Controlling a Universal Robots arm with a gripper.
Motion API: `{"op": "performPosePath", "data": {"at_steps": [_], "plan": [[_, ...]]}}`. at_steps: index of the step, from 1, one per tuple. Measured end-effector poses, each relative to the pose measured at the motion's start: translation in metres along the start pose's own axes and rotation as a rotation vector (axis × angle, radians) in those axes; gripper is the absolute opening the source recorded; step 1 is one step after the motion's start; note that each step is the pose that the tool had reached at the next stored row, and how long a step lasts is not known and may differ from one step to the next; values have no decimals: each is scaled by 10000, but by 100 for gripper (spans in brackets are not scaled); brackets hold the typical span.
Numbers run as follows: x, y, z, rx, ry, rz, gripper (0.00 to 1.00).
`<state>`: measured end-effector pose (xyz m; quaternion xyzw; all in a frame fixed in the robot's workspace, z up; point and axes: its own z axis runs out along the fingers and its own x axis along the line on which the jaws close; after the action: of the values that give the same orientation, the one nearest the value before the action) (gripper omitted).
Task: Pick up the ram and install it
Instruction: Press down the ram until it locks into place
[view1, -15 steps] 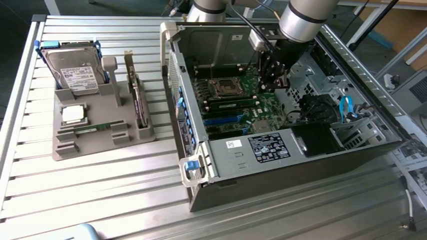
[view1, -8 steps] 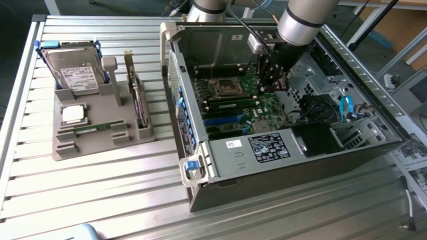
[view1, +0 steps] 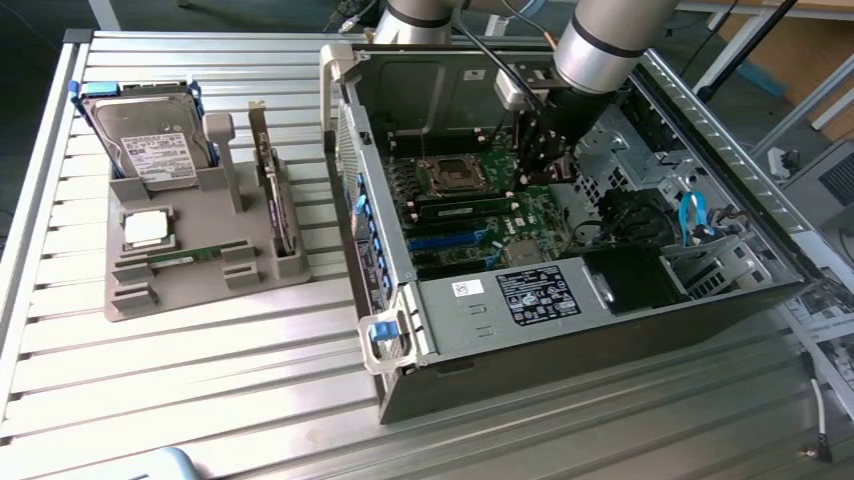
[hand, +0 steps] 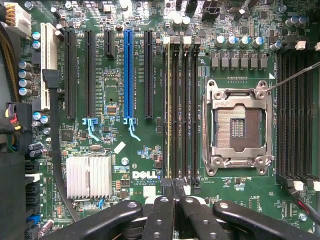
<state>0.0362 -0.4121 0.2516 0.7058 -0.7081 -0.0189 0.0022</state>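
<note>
Open computer case (view1: 561, 330) lying on its side on a slatted metal bench (view1: 200, 370), motherboard (hand: 125, 165) exposed. Empty processor socket (hand: 238, 127) between banks of black memory slots; blue expansion slot (hand: 129, 70) and silver heatsink (hand: 89, 176) nearby. Grey holder tray (view1: 200, 270) at the exterior view's left (hard drive (view1: 150, 145) upright, square processor chip (view1: 144, 228) flat, dark expansion card (view1: 271, 190) on edge).

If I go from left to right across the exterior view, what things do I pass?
Hard drive → grey holder tray → open computer case → blue cable inside the case.
</note>
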Motion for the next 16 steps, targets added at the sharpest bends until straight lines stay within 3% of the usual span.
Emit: {"op": "performPosePath", "data": {"at_steps": [16], "plan": [[2, -3, 68, 0, -1, -1, 11]]}}
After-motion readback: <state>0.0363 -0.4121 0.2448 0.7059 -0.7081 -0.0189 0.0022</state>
